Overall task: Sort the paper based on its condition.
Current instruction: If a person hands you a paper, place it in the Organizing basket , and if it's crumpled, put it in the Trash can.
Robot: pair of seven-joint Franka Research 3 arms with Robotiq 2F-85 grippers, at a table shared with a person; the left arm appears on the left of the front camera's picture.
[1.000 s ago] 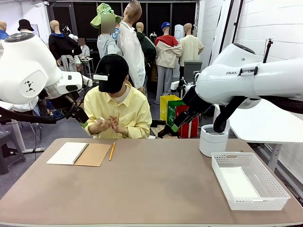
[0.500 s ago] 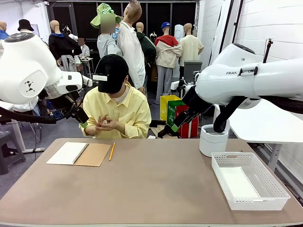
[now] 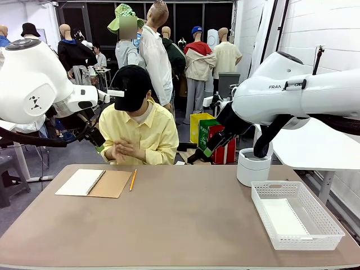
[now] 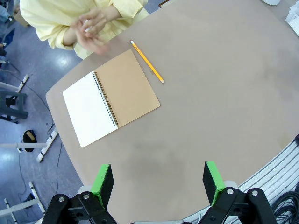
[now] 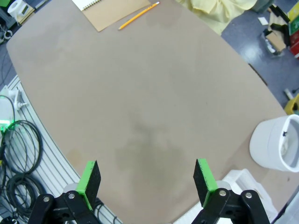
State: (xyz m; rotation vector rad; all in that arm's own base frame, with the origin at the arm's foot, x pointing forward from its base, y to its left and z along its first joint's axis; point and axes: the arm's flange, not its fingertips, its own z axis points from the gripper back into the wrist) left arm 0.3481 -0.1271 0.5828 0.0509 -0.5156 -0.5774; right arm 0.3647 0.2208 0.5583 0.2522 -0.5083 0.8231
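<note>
Over at the far side of the table [image 3: 185, 219] the person in the yellow shirt has both hands [image 3: 122, 149] pressed together in front of the chest, and something small and white shows between the fingers in the left wrist view, likely a bit of paper [image 4: 87, 29], though it is too blurred to be sure. A flat white sheet [image 3: 284, 217] lies in the white mesh basket [image 3: 295, 214] at the table's right end, with a white cylindrical bin [image 3: 252, 166] just behind it. On the left part of the table sits an open spiral notebook [image 3: 94, 183] with a brown cover, and a yellow pencil [image 3: 133, 179] lies just beside its right edge. Both arms hang high above the table. The left gripper [image 4: 159, 183] has its green pads spread wide with nothing between them, and the right gripper [image 5: 145, 179] is likewise spread wide and holds nothing, looking down on bare tabletop.
</note>
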